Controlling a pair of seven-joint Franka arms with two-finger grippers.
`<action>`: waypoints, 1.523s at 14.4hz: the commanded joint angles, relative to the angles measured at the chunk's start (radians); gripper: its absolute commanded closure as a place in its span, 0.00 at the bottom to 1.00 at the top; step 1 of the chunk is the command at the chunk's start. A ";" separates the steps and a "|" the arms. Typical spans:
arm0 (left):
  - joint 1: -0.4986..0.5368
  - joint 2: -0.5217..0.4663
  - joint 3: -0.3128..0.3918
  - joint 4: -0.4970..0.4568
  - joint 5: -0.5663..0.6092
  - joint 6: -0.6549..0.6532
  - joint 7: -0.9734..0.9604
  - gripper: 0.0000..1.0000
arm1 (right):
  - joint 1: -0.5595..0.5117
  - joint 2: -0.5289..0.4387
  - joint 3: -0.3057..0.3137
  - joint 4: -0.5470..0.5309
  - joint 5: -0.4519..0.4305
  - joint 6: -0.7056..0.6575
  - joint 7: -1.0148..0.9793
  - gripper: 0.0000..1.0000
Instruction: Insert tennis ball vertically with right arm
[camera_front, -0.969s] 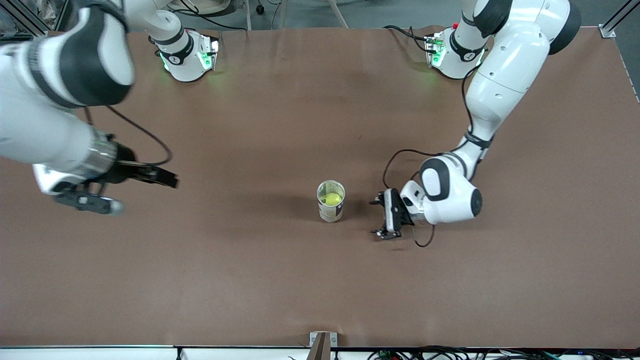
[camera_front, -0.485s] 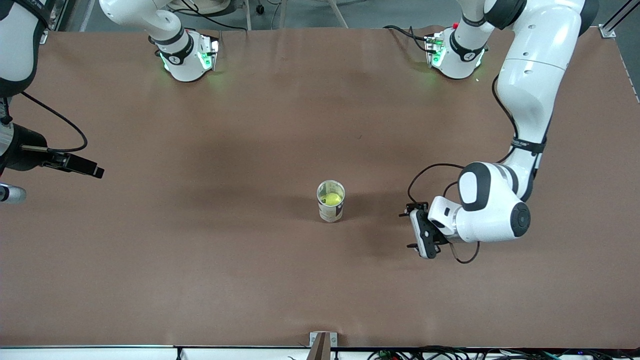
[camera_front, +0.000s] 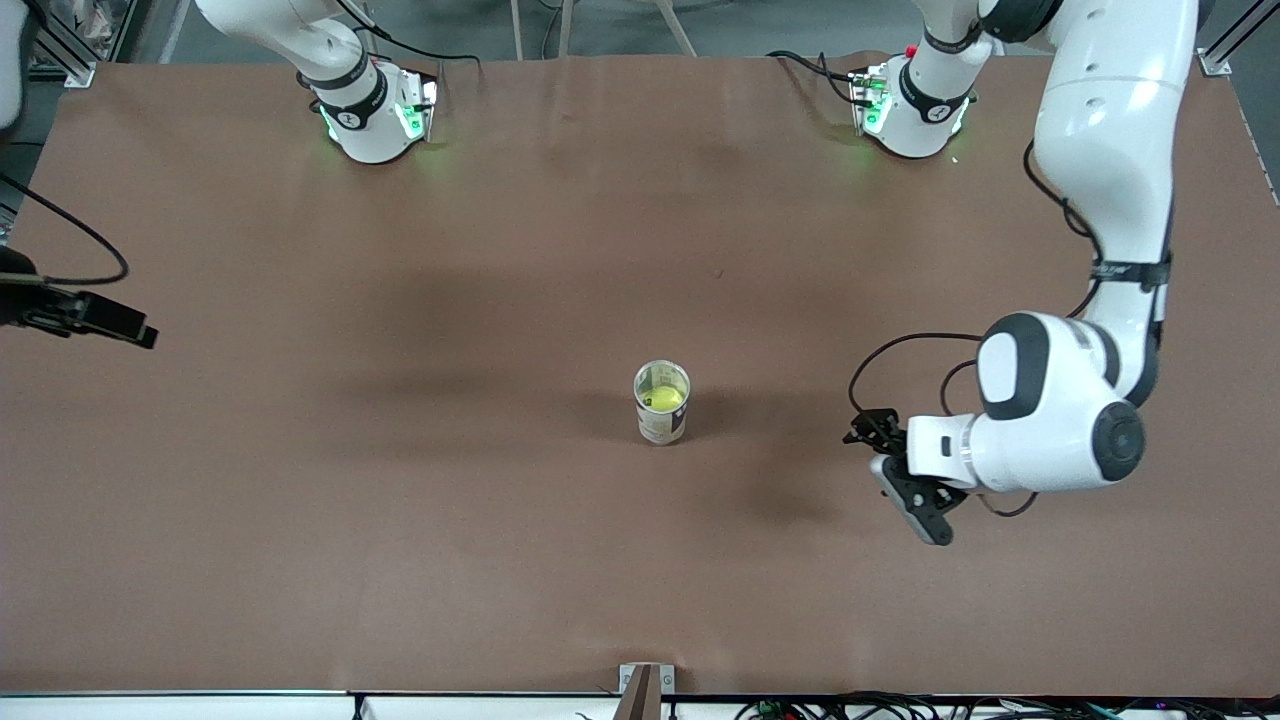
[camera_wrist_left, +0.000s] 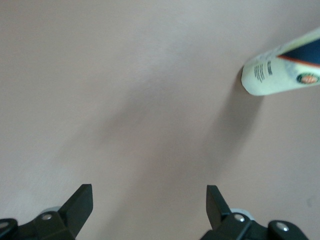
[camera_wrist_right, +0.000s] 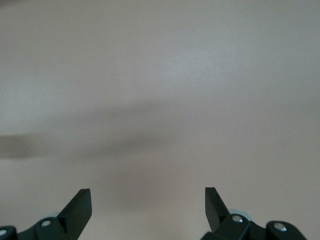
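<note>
Both end effectors farther from cylindrical can (camera_front: 662, 402) w/ fuzzy ball (camera_front: 662, 398), wide open, empty.

We see a wide table (camera_front: 420, 520) covered edge to edge by a brown mat, smooth apart from faint creases. Near its middle, slightly toward six o'clock, stands an upright can (camera_front: 661, 402), open at the top, with a yellow-green tennis ball (camera_front: 663, 398) sitting inside it. In the left wrist view we see the can's printed side (camera_wrist_left: 282, 70) standing on the same bare surface. The two arm bases are bolted to the table along its twelve o'clock edge: one (camera_front: 372, 112) at about eleven o'clock from the can, the other (camera_front: 912, 108) at about one o'clock. Soft shadows fall across the mat around the can.
</note>
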 joint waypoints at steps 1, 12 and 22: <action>-0.010 -0.085 0.053 -0.019 0.031 -0.064 -0.190 0.00 | -0.212 -0.065 0.221 -0.026 -0.066 0.005 0.000 0.00; -0.012 -0.444 0.084 -0.086 0.324 -0.292 -0.820 0.00 | -0.345 -0.208 0.335 -0.236 -0.163 0.192 -0.087 0.00; 0.098 -0.714 -0.013 -0.229 0.430 -0.475 -0.855 0.00 | -0.405 -0.223 0.382 -0.270 -0.085 0.174 -0.072 0.00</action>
